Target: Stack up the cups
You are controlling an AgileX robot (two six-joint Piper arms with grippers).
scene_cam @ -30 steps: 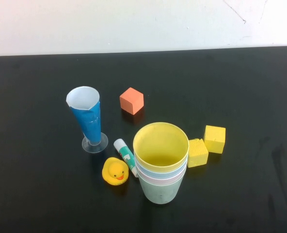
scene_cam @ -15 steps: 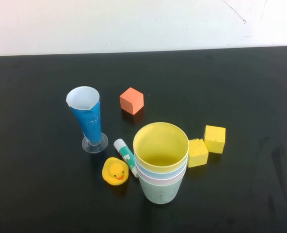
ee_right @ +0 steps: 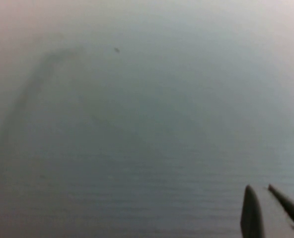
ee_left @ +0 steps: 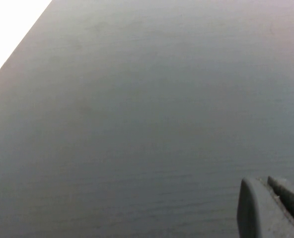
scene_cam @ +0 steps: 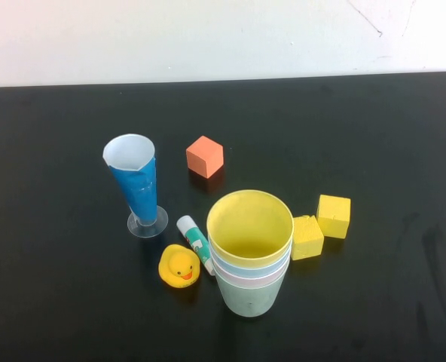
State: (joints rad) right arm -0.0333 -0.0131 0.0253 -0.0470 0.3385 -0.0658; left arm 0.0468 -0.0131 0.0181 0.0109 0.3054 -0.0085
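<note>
On the black counter [scene_cam: 374,136] your four-cup stack [scene_cam: 250,253] stands finished; left end effector [ee_left: 273,208] and right end effector [ee_right: 268,210] hover nearly closed, so careless moves could topple it.

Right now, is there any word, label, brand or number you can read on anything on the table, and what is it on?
None can be read.
Glue stick: green and white label, print too small to read.
Tall blue glass, stacked cups, rubber duck, orange cube, yellow cubes: no text visible.
Left pincer and right pincer, over bare table: no markings.
</note>
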